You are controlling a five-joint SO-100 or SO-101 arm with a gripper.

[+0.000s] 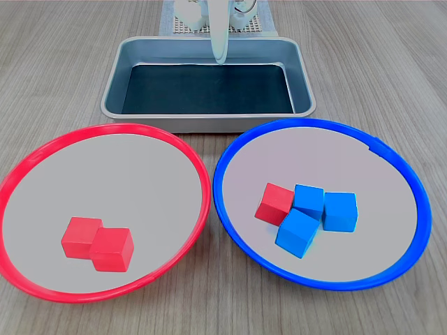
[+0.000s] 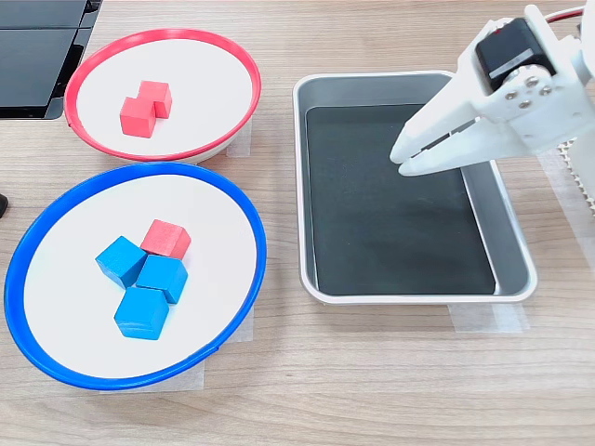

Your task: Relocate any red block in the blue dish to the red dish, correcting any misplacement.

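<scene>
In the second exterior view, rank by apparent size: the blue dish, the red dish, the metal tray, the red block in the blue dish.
1. blue dish, largest, though nearest the camera
2. metal tray
3. red dish, likely matching the blue dish but farther away
4. red block

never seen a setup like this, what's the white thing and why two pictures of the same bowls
The white thing is a small robot arm; its claw hangs over the rectangular metal tray, nearly shut and holding nothing. Both pictures show one wooden table: the first exterior view looks from the front, the second exterior view from above and to the side. The red-rimmed round dish holds two red cubes. The blue-rimmed round dish holds three blue cubes and one small red cube, touching them.
</scene>
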